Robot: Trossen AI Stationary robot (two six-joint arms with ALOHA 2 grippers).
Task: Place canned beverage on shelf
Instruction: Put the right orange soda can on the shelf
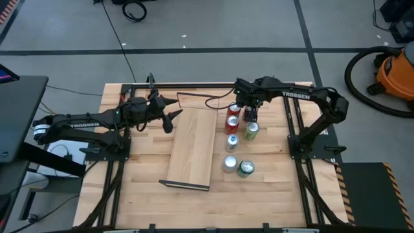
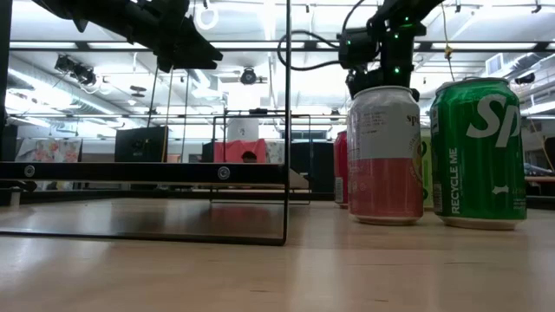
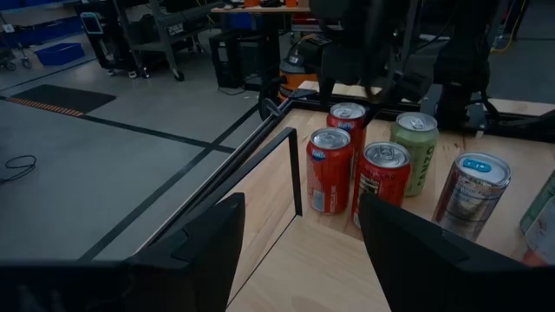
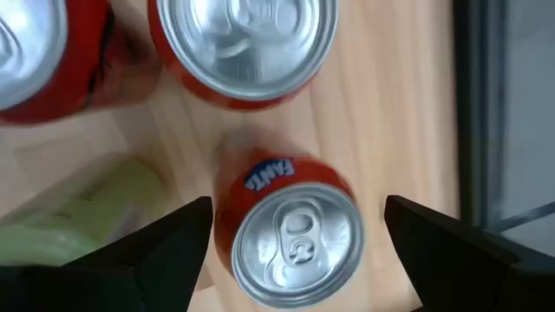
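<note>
From above, your right pincer (image 1: 249, 111) hung over the far cluster of cans just right of the shelf (image 1: 192, 146), fingers spread, likely lining up a pick. Your left pincer (image 1: 169, 118), also spread and empty, waited at the shelf's far left corner.

At bench level, a pink can (image 2: 384, 154) and green can (image 2: 478, 152) stood right of the shelf.

Your left wrist showed three red cans beside the shelf's rod frame.

Your right wrist looked straight down on the orange can (image 4: 290, 227), centred between released fingers; neighbouring cans crowded it closely.
</note>
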